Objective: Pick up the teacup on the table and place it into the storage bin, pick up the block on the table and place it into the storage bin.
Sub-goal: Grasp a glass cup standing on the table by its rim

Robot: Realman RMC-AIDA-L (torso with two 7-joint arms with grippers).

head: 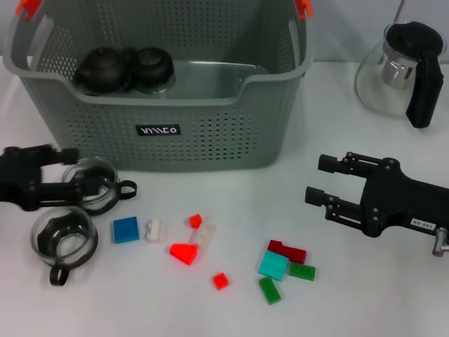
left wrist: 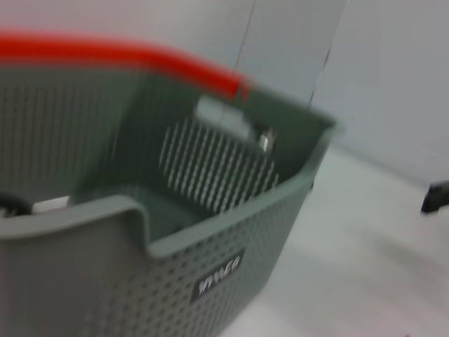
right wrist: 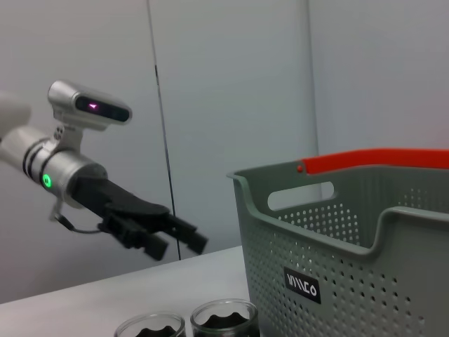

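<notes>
Two glass teacups stand at the left of the table, one nearer the storage bin and one closer to me. My left gripper is open over the farther teacup. The right wrist view shows this left gripper hanging well above both teacups, holding nothing. Small blocks lie scattered in front of the bin, among them a blue block, a red wedge and a teal block. My right gripper is open and empty at the right, behind the teal block.
Two dark pots sit inside the bin at its left. A glass teapot with a black handle stands at the back right. Green blocks and a dark red one lie by the teal block. The left wrist view shows the bin close by.
</notes>
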